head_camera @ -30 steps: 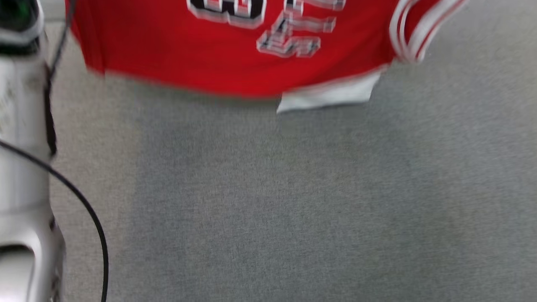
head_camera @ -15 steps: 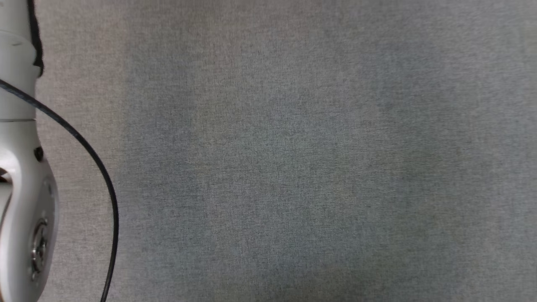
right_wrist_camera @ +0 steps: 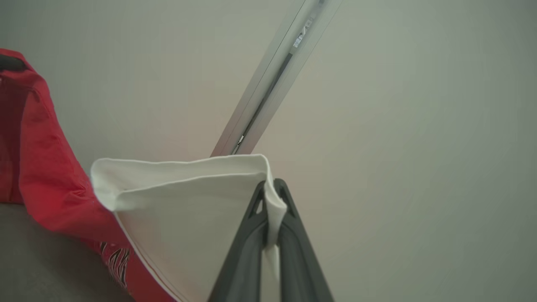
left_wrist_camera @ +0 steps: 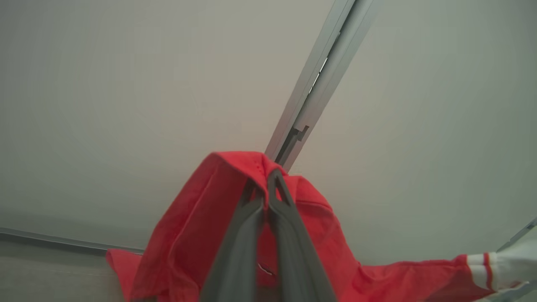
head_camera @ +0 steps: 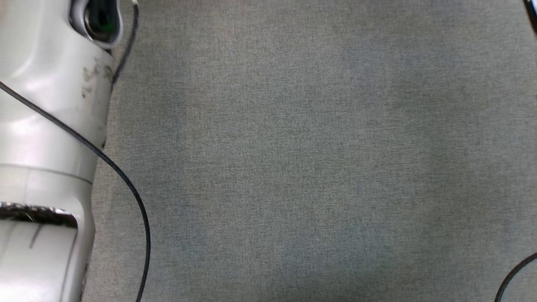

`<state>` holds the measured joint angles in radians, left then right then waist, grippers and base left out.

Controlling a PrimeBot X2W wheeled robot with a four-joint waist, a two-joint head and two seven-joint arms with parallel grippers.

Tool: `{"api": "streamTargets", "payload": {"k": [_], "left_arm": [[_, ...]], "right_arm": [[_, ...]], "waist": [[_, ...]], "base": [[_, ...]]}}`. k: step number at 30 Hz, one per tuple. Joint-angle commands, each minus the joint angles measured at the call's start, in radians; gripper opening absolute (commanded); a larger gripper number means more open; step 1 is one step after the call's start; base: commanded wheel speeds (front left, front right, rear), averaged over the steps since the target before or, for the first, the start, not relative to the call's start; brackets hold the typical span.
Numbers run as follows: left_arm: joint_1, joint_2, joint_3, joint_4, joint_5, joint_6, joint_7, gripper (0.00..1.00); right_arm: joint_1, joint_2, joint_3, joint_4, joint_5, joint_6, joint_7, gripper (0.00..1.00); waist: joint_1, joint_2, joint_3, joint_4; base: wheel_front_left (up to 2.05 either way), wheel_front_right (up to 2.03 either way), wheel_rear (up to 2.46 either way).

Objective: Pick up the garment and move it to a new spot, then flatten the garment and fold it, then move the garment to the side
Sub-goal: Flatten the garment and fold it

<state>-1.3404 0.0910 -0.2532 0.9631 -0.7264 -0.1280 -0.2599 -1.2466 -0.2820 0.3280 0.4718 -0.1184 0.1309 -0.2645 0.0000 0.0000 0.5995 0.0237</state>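
Observation:
The garment [left_wrist_camera: 188,235] is a red jersey with white trim and a white-striped sleeve end [left_wrist_camera: 482,266]. In the left wrist view it hangs lifted before a pale wall, and my left gripper [left_wrist_camera: 266,184] is shut on a red fold at its top. In the right wrist view my right gripper [right_wrist_camera: 270,188] is shut on a white edge of the garment [right_wrist_camera: 184,201], whose red body [right_wrist_camera: 37,167] drapes down at the left. The head view has my pale left forearm [head_camera: 46,126] along its left side.
A grey cloth-covered surface [head_camera: 293,167] spreads below in the head view. A black cable [head_camera: 126,188] curves off the left forearm, and another cable [head_camera: 509,277] shows at the lower right. A metal rail [left_wrist_camera: 319,79] runs up the pale wall behind.
My arms have moved. The red garment at the top of that view a second ago has left it. My left forearm now takes up more of the left side.

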Motion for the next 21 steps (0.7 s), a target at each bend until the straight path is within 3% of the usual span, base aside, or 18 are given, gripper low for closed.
{"api": "streamTargets", "payload": {"k": [1, 10, 21], "left_arm": [[0.017, 0.006, -0.010, -0.008, -0.004, -0.003, -0.004, 0.00], [0.234, 0.068, -0.190, -0.057, -0.051, -0.003, -0.005, 0.00], [0.443, 0.143, -0.395, -0.003, -0.048, -0.002, 0.008, 0.00]], "right_arm": [[0.019, -0.005, -0.005, -0.005, 0.015, 0.000, -0.002, 0.00], [0.214, -0.037, 0.031, -0.021, 0.074, 0.000, -0.002, 0.00], [0.401, -0.091, 0.218, 0.108, 0.246, 0.000, -0.002, 0.00]], "waist": [[0.0000, 0.0000, -0.013, -0.001], [0.0000, 0.0000, -0.127, -0.006], [0.0000, 0.0000, -0.280, -0.015]], "base": [[0.00, 0.00, 0.00], [0.00, 0.00, 0.00], [0.00, 0.00, 0.00]]}}
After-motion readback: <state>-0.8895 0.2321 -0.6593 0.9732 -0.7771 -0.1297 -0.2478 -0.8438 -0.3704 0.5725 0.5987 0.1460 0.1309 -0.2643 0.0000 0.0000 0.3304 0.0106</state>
